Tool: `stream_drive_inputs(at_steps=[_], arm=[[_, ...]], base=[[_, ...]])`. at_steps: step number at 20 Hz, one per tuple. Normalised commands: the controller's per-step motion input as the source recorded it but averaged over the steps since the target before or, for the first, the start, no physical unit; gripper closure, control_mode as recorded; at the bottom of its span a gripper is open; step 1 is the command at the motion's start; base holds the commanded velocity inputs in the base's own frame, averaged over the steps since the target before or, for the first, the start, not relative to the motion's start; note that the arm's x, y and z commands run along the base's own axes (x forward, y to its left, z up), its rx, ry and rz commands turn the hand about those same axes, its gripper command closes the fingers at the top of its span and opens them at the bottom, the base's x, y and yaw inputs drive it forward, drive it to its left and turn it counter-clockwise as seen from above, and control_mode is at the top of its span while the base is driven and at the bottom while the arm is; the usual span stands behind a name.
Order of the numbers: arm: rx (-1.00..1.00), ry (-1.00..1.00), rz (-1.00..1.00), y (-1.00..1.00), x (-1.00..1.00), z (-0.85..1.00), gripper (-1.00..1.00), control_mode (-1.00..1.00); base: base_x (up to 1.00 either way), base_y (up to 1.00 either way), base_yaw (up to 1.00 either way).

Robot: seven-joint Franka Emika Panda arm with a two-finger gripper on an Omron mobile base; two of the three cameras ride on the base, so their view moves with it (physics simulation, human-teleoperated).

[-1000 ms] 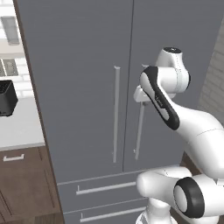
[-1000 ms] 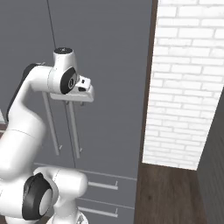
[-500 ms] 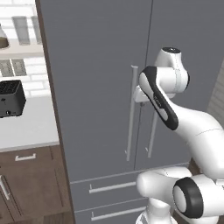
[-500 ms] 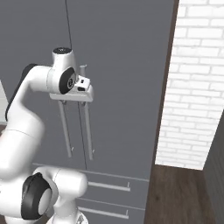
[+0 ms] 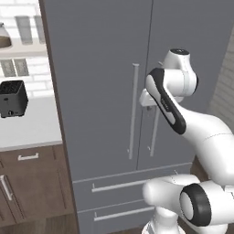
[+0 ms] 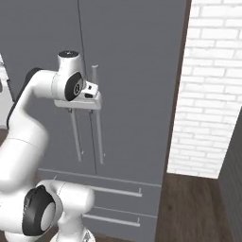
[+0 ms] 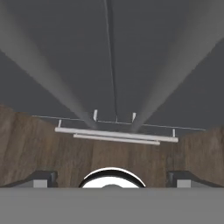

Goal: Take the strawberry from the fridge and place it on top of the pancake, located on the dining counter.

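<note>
My gripper (image 7: 112,178): It is wide open. My two dark finger tips (image 7: 41,178) stand far apart, and nothing is between them.

Where my gripper is: It is right up at the fridge (image 5: 100,68), at the top part of the two long handles, close to the line where the two doors meet. In the right base view my hand (image 6: 84,97) sits just in front of the handles.

Fridge handles: Two long grey bars run up and down, one on each side of the door line. From the left base view, the left handle (image 5: 133,109) is plain to see and the right handle (image 5: 155,130) is partly behind my arm. I cannot tell if my hand touches them.

Fridge doors: Both tall grey doors are shut. The thin dark door line (image 7: 110,57) runs straight down the middle in the hand view.

Fridge drawers: Two drawers sit below the doors, each with a long flat bar handle (image 5: 121,185). They are shut too.

Strawberry: I cannot see it. The fridge it should be in is closed.

Left of the fridge: A white counter (image 5: 27,125) on brown wood cabinets, with a small black box (image 5: 12,98) on top.

Right of the fridge: A white brick wall (image 6: 210,94), and a dark wood floor (image 6: 189,208) below it.
</note>
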Motion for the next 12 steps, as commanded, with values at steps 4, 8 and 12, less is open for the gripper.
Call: stream_drive_inputs(at_steps=[4, 8, 12], arm=[[0.0, 0.0, 0.0, 0.0, 0.0, 0.0, -1.0, 1.0], [0.0, 0.0, 0.0, 0.0, 0.0, 0.0, -1.0, 1.0], [0.0, -0.16, 0.0, -0.04, 0.16, -0.14, -1.0, -1.0]], base=[[-0.49, 0.0, 0.0], [-0.11, 0.0, 0.0], [0.0, 0.0, 0.0]])
